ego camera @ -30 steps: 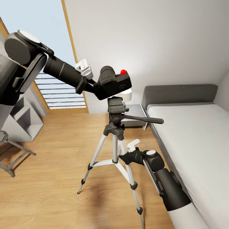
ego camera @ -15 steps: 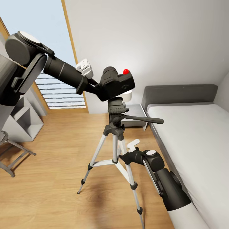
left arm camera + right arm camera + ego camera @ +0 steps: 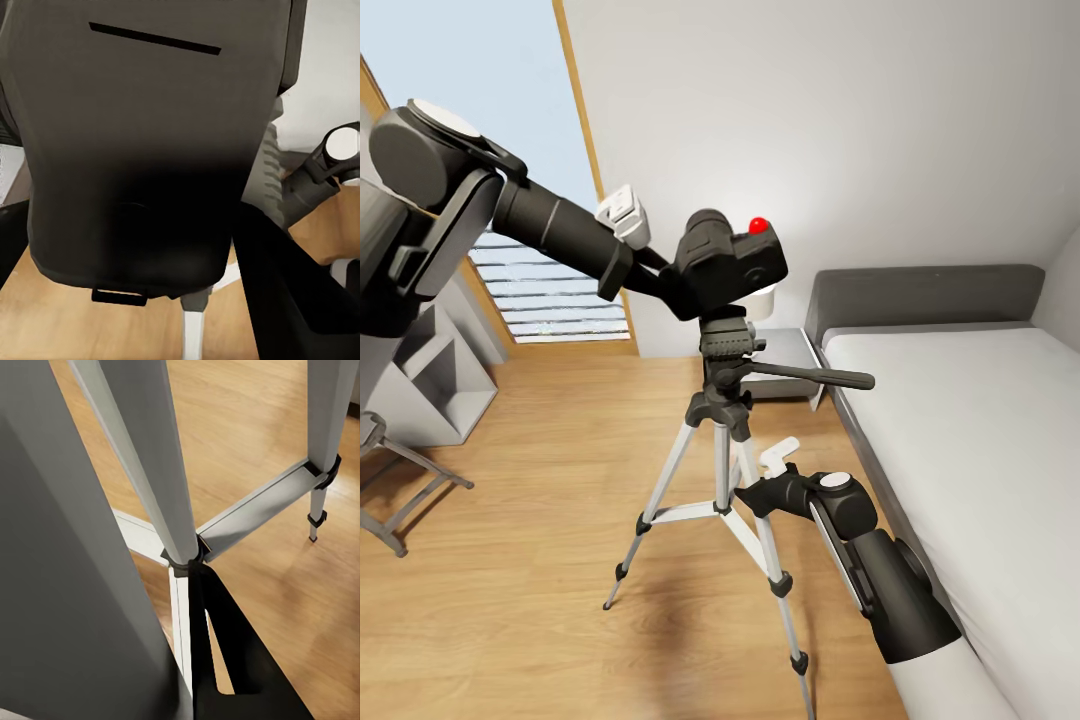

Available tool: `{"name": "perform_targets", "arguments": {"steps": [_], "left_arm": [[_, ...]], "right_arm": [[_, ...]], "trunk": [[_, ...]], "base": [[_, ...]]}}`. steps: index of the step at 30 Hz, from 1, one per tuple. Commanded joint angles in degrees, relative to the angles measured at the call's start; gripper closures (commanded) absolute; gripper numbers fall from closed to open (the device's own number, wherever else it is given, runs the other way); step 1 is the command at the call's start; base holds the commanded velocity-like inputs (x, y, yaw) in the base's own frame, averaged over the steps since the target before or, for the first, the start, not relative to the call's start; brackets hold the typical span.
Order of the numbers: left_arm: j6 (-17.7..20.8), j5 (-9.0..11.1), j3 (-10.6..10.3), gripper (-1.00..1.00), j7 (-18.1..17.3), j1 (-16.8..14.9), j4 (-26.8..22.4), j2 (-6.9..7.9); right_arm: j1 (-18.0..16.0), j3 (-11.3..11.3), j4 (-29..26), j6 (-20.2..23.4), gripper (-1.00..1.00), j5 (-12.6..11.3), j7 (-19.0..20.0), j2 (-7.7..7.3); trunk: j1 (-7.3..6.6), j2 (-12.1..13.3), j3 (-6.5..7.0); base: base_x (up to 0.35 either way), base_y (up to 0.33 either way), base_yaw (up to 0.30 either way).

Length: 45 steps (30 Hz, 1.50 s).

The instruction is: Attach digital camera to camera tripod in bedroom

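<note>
The digital camera (image 3: 727, 265), black with a red button on top, is held in my left gripper (image 3: 668, 272), which is shut on its left side. Its underside sits right at the black head (image 3: 726, 343) of the camera tripod (image 3: 721, 470), which stands on the wood floor with its pan handle (image 3: 815, 376) pointing right. In the left wrist view the digital camera (image 3: 150, 150) is very close, with a tripod leg (image 3: 330, 161) beyond it. My right gripper (image 3: 748, 495) is low beside a tripod leg (image 3: 154, 457), its fingers (image 3: 240, 660) together with nothing between them.
A low grey bed (image 3: 970, 430) with a white mattress runs along the right. A grey nightstand (image 3: 788, 352) and a white lamp (image 3: 762, 299) stand behind the tripod. A grey shelf unit (image 3: 420, 385) and a metal stand's legs (image 3: 405, 500) are at the left.
My left arm has carried the digital camera a little to the right, so it now sits centred over the tripod head. The right arm and the tripod have not moved.
</note>
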Motion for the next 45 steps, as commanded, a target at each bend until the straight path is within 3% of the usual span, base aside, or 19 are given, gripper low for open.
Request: {"name": "perform_targets", "arguments": {"steps": [1,9,16,25,28,45], "left_arm": [[0.3,0.2,0.0,1.0,-0.2,-0.1,-0.3,0.31],[0.3,0.7,0.1,1.0,-0.2,-0.1,-1.2,0.96],[0.3,3.1,0.1,1.0,-0.2,-0.1,-1.3,1.54],[0.3,4.8,-0.2,1.0,-0.2,-0.1,-2.7,5.02],[0.3,5.3,-0.2,1.0,-0.2,-0.1,-3.0,5.43],[0.3,5.8,-0.5,1.0,-0.2,-0.1,-3.0,5.27]], "right_arm": [[0.0,0.0,0.0,0.1,1.0,0.8,0.5,0.03],[0.0,0.0,-0.1,0.1,1.0,1.0,0.5,0.02],[0.0,-0.2,0.0,0.1,1.0,0.9,0.5,-0.05],[0.0,-0.2,0.0,0.1,1.0,1.0,0.5,-0.05],[0.0,-0.2,0.0,0.1,1.0,1.0,0.5,-0.02],[0.0,-0.2,-0.1,0.1,1.0,1.1,0.5,-0.05]], "trunk": [[0.04,-0.1,-0.11],[0.04,-0.1,-0.11],[0.04,-0.1,-0.11],[0.04,-0.1,-0.11],[0.04,-0.1,-0.11],[0.04,-0.1,-0.11]], "base": [[0.0,0.0,0.0],[0.0,0.0,0.0],[0.0,0.0,0.0],[0.0,0.0,0.0],[0.0,0.0,0.0],[0.0,0.0,0.0]]}}
